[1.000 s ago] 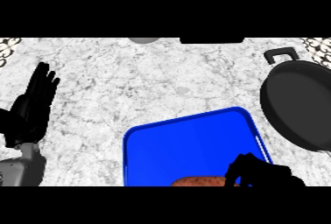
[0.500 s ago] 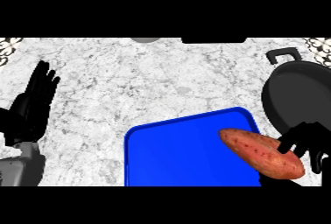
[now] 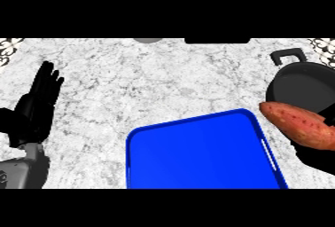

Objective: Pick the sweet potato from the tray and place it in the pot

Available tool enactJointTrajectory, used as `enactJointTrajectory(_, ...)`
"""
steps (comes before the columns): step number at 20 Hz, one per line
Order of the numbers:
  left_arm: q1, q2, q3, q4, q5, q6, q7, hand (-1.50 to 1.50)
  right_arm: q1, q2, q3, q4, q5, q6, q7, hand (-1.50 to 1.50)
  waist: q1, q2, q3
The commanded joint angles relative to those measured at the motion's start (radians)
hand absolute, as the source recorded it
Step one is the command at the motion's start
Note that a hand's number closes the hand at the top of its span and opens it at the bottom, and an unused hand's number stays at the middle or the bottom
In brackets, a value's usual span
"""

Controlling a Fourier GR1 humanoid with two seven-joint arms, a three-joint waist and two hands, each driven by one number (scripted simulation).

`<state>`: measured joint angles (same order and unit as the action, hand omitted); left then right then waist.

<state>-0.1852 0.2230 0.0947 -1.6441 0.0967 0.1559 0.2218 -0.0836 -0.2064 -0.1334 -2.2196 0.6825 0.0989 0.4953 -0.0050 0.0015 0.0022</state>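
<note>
Carrying sweet potato (image 3: 300,126) right off tray (image 3: 196,155), right hand (image 3: 317,157) clasping it, now overlapping pot (image 3: 302,88) rim; left hand (image 3: 36,104) resting, fingers straight.

A black robot hand (image 3: 36,106) tops a grey forearm (image 3: 23,170).

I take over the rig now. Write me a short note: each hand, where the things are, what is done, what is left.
Left hand: open, resting at the left edge, fingers up.
Right hand: at the right edge, mostly hidden, holding the sweet potato.
Sweet potato: lifted, off the tray, between tray and pot, its tip at the pot's near rim.
Done: pick from tray.
Left: carry it over the pot and release.
</note>
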Motion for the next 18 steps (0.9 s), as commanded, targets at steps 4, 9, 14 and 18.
enactJointTrajectory(4, -0.013, -0.003, -0.008, -0.016, 0.0, -0.003, 0.026, 0.0, -0.035, -0.22, -0.222, 0.289, 0.06, -0.054, -0.238, 1.5, 0.013, 0.007, -0.001)
enactJointTrajectory(9, -0.055, 0.001, -0.012, 0.013, -0.025, 0.001, 0.028, 0.0, -0.107, -0.227, -0.192, 0.602, 0.175, -0.215, -0.38, 1.5, 0.02, 0.005, -0.001)
enactJointTrajectory(14, 0.0, -0.017, -0.018, -0.048, -0.015, -0.003, 0.053, 0.0, -0.282, -0.243, -0.185, 0.9, 0.195, -0.288, -0.442, 1.5, 0.026, 0.002, -0.001)
enactJointTrajectory(18, -0.081, -0.002, 0.013, 0.039, -0.008, -0.012, 0.035, 0.0, -0.272, -0.228, -0.23, 1.025, 0.074, -0.22, -0.486, 1.5, 0.016, 0.003, -0.001)
